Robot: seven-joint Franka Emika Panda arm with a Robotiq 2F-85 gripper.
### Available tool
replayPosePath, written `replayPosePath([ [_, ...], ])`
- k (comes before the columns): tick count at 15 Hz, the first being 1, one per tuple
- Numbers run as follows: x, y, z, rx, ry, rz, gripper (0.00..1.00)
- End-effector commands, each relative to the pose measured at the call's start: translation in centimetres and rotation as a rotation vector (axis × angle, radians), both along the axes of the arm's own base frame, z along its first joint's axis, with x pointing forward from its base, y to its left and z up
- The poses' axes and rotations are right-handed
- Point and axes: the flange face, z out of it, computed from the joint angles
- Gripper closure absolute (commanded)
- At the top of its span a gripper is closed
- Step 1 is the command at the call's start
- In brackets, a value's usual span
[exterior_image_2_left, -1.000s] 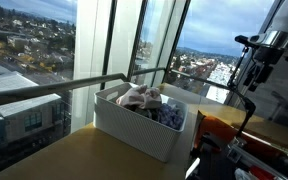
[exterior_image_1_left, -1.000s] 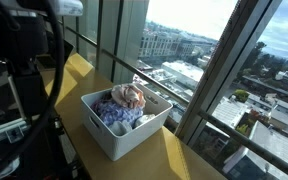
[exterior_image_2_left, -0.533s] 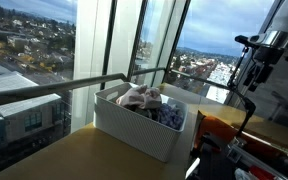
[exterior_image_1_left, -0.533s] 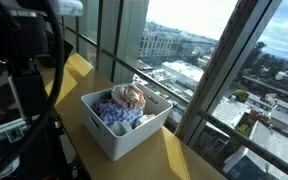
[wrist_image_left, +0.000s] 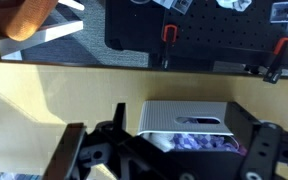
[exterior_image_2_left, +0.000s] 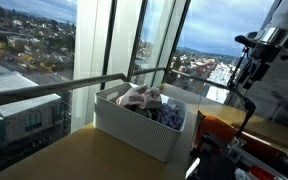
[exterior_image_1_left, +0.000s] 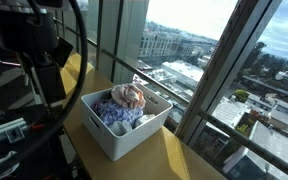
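**Wrist view.** The black two-fingered claw (wrist_image_left: 171, 152) is hanging above the pale wooden surface (wrist_image_left: 64, 95) with its jaws spread as wide as they go, gripping nothing. The white rectangular plastic bin (wrist_image_left: 184, 115) is sitting on that surface and showing between the two open fingers. A purple patterned cloth (wrist_image_left: 199, 143) is showing inside it. Farther off at twelve o'clock, a black perforated panel (wrist_image_left: 204, 35) is carrying red-handled clamps (wrist_image_left: 168, 36).

**Exterior views.** The bin (exterior_image_1_left: 124, 140) is resting near the window edge of the surface. A pink-and-white crumpled cloth (exterior_image_1_left: 131, 95) is lying in it at one o'clock from the purple cloth (exterior_image_1_left: 114, 115). In an exterior view the claw (exterior_image_2_left: 250, 70) is hanging well apart from the bin (exterior_image_2_left: 134, 125), at two o'clock from it. Behind the bin a grey metal handrail (exterior_image_2_left: 84, 85) is running along the glass, and city buildings (exterior_image_1_left: 169, 45) are showing beyond.
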Motion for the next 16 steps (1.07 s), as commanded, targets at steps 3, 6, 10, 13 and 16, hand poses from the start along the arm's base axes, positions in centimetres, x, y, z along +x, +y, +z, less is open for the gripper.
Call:
replayPosePath([
  [3,5.1,3.9,0.1,0.025,-0.167,0.106,0.0],
  [6,8.5,7.1,-0.2,0.045,-0.259,0.161,0.0],
  [10,13.2,13.2,-1.3,0.063,-0.341,0.266,0.0],
  [13,16.6,16.5,-3.2,0.043,-0.366,0.354,0.0],
  [16,20.2,17.4,-6.8,-0.004,-0.378,0.432,0.0],
])
